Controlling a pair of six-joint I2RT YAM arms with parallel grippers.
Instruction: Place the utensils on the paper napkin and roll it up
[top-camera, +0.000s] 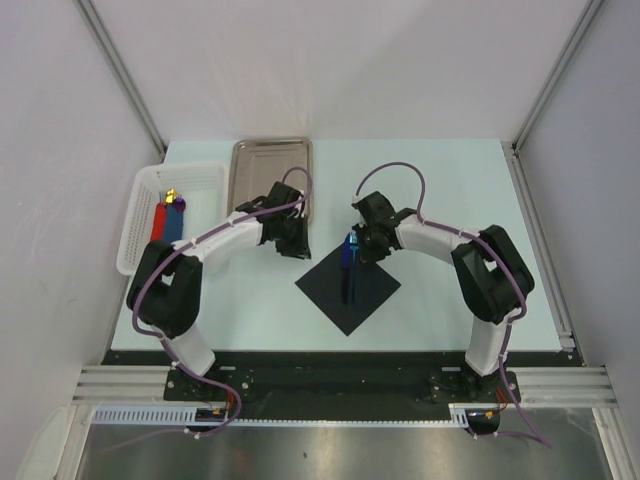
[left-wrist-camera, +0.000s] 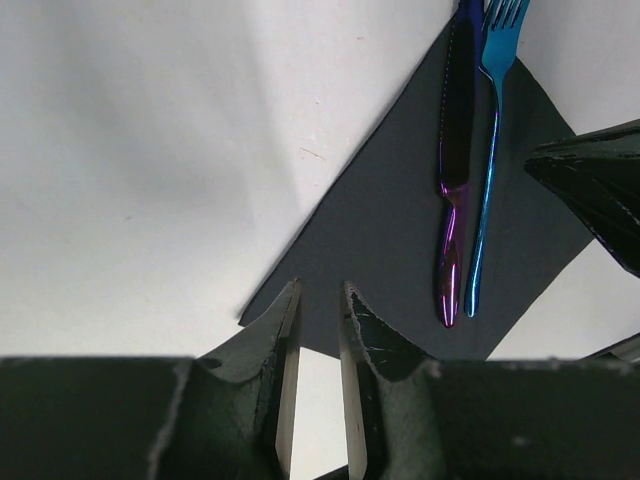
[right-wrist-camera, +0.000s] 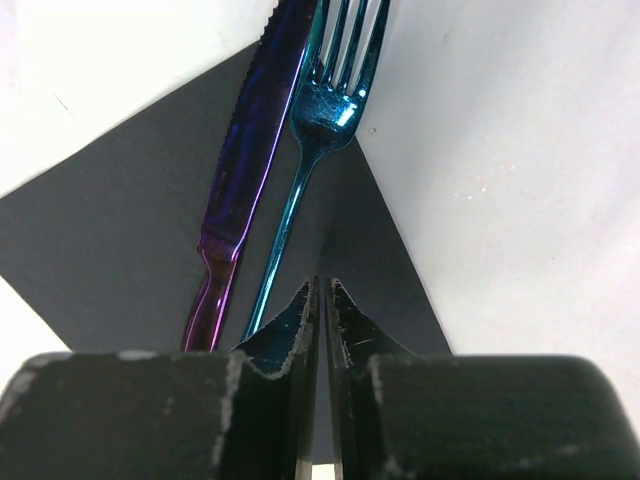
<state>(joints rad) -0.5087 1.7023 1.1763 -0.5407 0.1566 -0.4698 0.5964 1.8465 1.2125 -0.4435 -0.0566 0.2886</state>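
Note:
The black paper napkin (top-camera: 365, 298) lies as a diamond at the table's middle. The purple knife (left-wrist-camera: 455, 170) and the blue fork (left-wrist-camera: 487, 170) lie side by side on it, their heads over its far corner. My left gripper (top-camera: 295, 245) hovers at the napkin's left corner (left-wrist-camera: 380, 230), its jaws a little apart and empty. My right gripper (top-camera: 358, 245) is shut with nothing seen between its jaws. It sits just above the napkin (right-wrist-camera: 110, 250), beside the fork's handle (right-wrist-camera: 285, 240) and the knife (right-wrist-camera: 245, 170).
A dull brown tray (top-camera: 272, 165) lies at the back, behind the left arm. A white basket (top-camera: 160, 215) at the left holds flat red and blue pieces (top-camera: 165, 218). The right gripper's finger (left-wrist-camera: 600, 190) shows at the left wrist view's right edge.

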